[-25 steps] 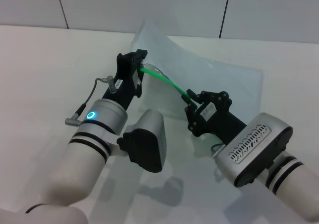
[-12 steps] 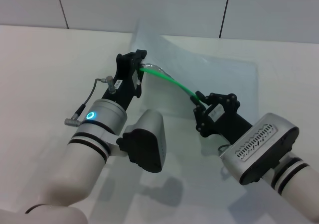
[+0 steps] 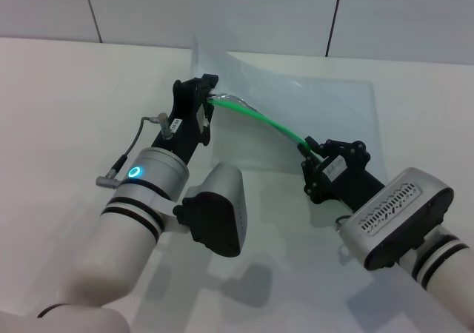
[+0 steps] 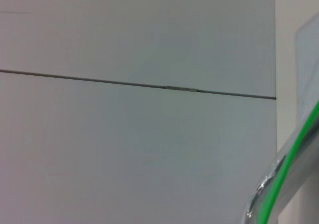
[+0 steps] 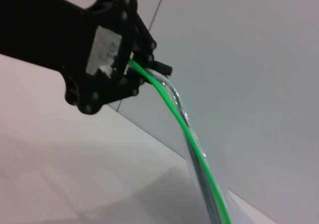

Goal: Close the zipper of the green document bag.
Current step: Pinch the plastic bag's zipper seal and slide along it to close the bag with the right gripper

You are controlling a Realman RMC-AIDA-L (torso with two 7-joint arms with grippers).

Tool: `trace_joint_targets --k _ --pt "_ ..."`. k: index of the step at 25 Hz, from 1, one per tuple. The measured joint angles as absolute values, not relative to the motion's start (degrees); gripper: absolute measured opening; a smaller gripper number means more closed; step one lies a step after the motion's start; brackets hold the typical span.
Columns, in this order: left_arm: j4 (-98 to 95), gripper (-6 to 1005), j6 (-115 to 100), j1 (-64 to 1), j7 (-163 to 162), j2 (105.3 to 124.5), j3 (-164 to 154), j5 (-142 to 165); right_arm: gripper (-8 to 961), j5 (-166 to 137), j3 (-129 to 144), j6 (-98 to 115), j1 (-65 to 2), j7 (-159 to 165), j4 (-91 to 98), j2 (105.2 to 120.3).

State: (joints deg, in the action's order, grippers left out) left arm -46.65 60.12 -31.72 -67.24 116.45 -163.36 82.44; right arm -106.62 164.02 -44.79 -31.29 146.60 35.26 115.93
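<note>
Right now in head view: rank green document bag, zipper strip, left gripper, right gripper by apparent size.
1. green document bag, largest, spread across the table.
2-3. left gripper and right gripper: black heads look alike, so unranked.
4. zipper: long between both grippers but thread-thin, so least area.

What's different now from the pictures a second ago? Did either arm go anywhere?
The right gripper slid along the zipper, away from the left gripper and toward the robot's right, so more green strip shows between them. The green document bag lies flatter. The left gripper stayed put, clamped on the zipper's end.
</note>
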Motion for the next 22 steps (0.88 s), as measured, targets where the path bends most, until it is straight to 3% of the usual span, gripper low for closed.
trace_joint_targets --k 22 --pt "-46.58 146 59.81 -31.71 -67.24 116.45 -163.3 82.26 79 -104.58 163.77 -43.22 -29.95 148.66 30.78 115.92"
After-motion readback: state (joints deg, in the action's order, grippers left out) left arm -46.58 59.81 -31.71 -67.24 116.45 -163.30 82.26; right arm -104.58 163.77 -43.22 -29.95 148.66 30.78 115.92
